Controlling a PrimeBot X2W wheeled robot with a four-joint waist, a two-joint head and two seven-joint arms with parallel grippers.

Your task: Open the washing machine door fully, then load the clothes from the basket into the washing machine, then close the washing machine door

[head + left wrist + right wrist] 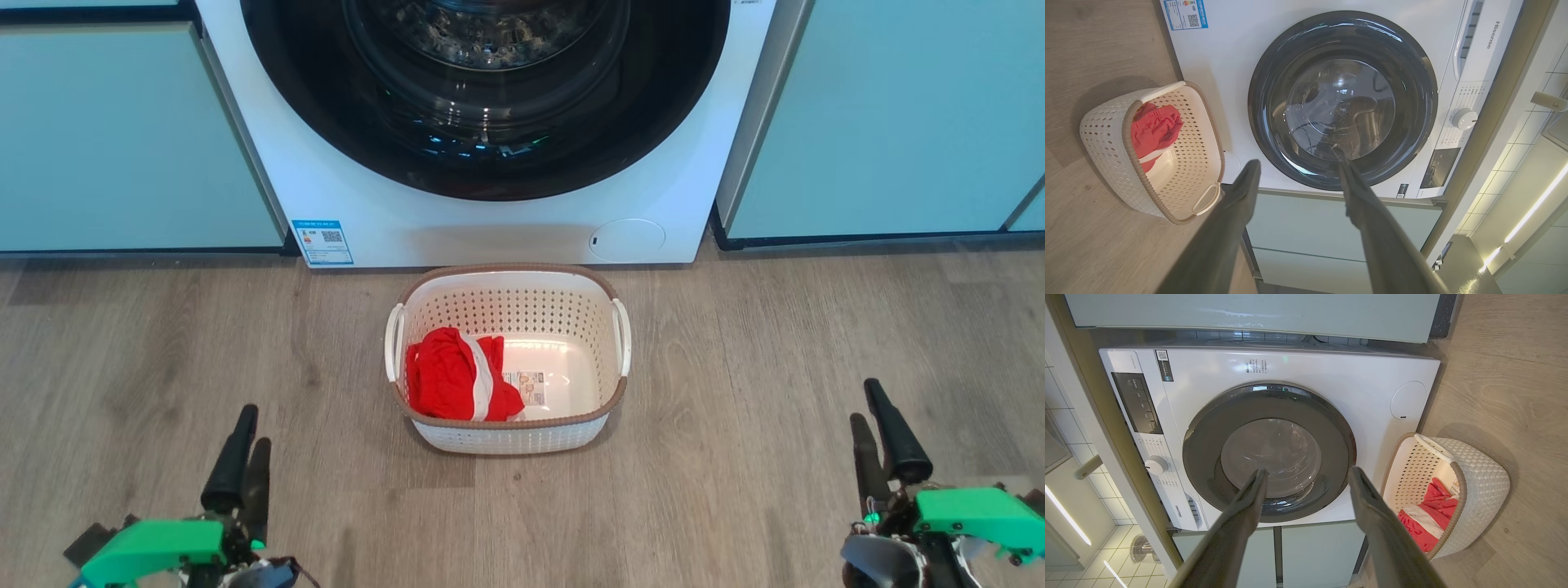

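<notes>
Door (pixel 490 98) shut at top centre; my left hand (pixel 254 429) and right hand (pixel 864 401) gape wide, empty. Basket (pixel 506 268) sits close beneath, so the swinging door could clip it.

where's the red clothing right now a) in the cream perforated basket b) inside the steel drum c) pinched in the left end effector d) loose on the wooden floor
a: the red garment with a white stripe lies inside the cream-white perforated plastic basket, which stands on the wood floor before the big white front-loading washing machine, whose round black-rimmed glass door is shut.
</notes>
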